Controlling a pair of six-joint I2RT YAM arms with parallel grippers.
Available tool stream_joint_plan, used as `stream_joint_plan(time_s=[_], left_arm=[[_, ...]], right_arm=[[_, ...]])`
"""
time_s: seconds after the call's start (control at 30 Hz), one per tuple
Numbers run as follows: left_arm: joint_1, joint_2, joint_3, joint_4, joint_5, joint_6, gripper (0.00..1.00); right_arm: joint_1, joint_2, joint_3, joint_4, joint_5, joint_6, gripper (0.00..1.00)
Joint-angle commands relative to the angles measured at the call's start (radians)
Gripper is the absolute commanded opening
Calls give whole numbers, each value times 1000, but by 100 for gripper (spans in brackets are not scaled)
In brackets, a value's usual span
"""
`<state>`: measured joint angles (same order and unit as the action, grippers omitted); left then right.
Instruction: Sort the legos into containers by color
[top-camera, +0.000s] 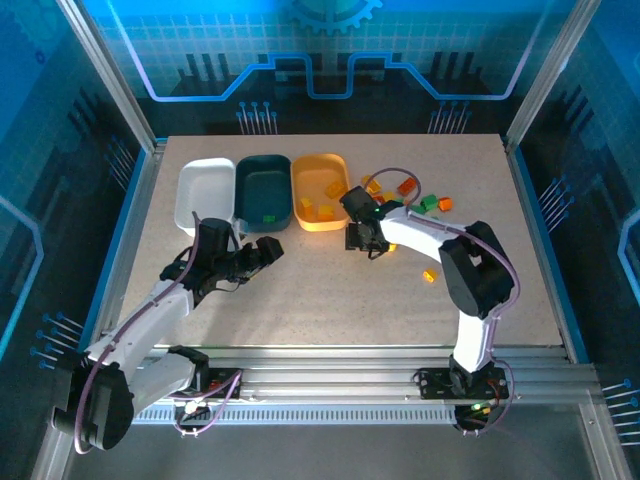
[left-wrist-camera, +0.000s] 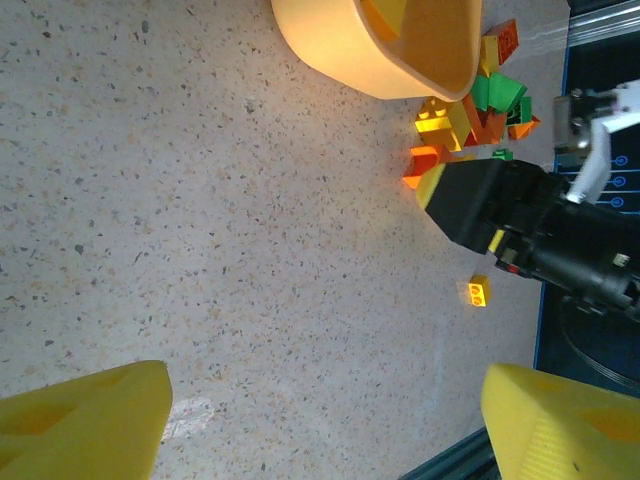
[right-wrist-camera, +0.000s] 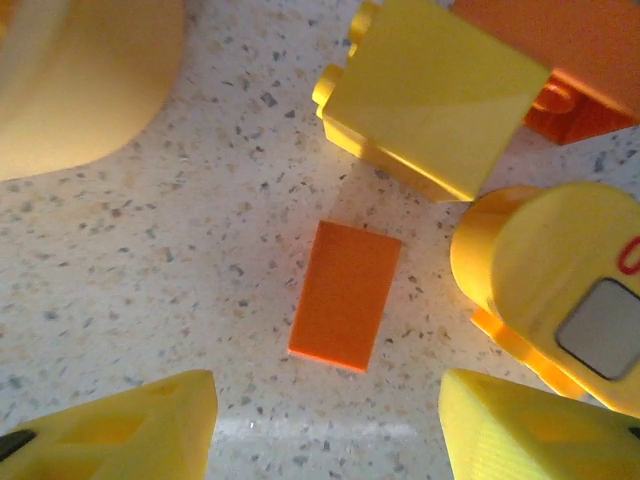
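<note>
**Both jaws released; loose legos lie right of the orange tub**

From above, you see three tubs in a row at the upper left of the counter (top-camera: 300, 310): the white tub (top-camera: 203, 180), the teal tub (top-camera: 262, 180) and the orange tub (top-camera: 315, 168). A green lego (top-camera: 267, 215) lies in the teal tub, and a few yellow legos (top-camera: 306, 207) lie in the orange tub. The loose legos (top-camera: 405, 188) are scattered just right of the orange tub, above frame centre. A lone lego (top-camera: 429, 275) lies apart, to their lower right. Your left gripper (top-camera: 268, 252) sits below the teal tub. Your right gripper (top-camera: 362, 238) sits just below the orange tub's lower right corner.

In the left wrist view, the fingers (left-wrist-camera: 85, 415) sit in the bottom corners, wide apart, with bare counter between them. The jaws are released and grasp nothing. The orange tub is at top centre, with a pile (left-wrist-camera: 470, 110) of mixed legos beside it at upper right. The dark right arm (left-wrist-camera: 500, 205) reaches in from the right edge.

In the right wrist view, the fingers (right-wrist-camera: 120, 430) also sit apart in the bottom corners, so these jaws are released and empty too. A flat orange lego (right-wrist-camera: 345, 293) lies at frame centre, just above the gap and touching neither finger. A yellow block (right-wrist-camera: 435, 95) lies above it, and a red-orange lego (right-wrist-camera: 560, 50) fills the upper right corner. At the right edge is a rounded yellow piece (right-wrist-camera: 560, 290); you cannot tell what it is.
</note>
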<state>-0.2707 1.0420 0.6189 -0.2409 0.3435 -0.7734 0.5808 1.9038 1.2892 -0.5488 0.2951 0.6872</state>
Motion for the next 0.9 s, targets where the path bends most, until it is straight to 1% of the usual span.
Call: stream_joint_plan(time_s=[0.0, 0.03, 0.1, 0.13, 0.2, 0.3, 0.4, 0.47, 0.53, 0.57, 0.6, 0.67, 0.7, 0.77, 0.87], left_arm=[[-7, -20, 4, -1, -24, 35, 83], [-7, -23, 4, -4, -26, 37, 84], [-7, -25, 7, -12, -32, 43, 84], [-7, -26, 8, -14, -34, 45, 84], [-7, -33, 11, -19, -39, 48, 85], [-7, -43, 18, -33, -54, 61, 86], [-1, -55, 37, -78, -87, 79, 86], [32, -75, 56, -129, -122, 82, 86], [140, -96, 72, -181, -119, 78, 86], [226, -104, 72, -205, -115, 57, 87], [309, -110, 63, -213, -102, 18, 88], [493, -127, -1, -153, -23, -93, 88], [547, -129, -30, -121, 7, -139, 89], [625, -120, -73, -90, 53, -203, 88], [671, -108, -104, -88, 88, -220, 88]], right_arm=[[-17, 62, 51, 12, 3, 33, 61], [-23, 77, 64, 8, 0, 38, 60], [-30, 96, 79, 11, 21, 45, 54], [-32, 100, 82, 15, 30, 48, 50], [-37, 111, 95, 14, 47, 45, 39], [-38, 120, 110, 10, 58, 25, 28], [-13, 76, 81, 21, 66, 15, 23], [27, 7, 55, 19, 75, 13, 22], [91, -66, 49, 40, 73, 0, 22], [128, -77, 75, 54, 55, -21, 22], [162, -66, 116, 83, 20, -52, 22], [224, 7, 213, 185, -86, -129, 21], [246, 50, 260, 228, -121, -156, 21], [284, 166, 386, 292, -192, -214, 20], [316, 310, 581, 315, -267, -280, 20]])
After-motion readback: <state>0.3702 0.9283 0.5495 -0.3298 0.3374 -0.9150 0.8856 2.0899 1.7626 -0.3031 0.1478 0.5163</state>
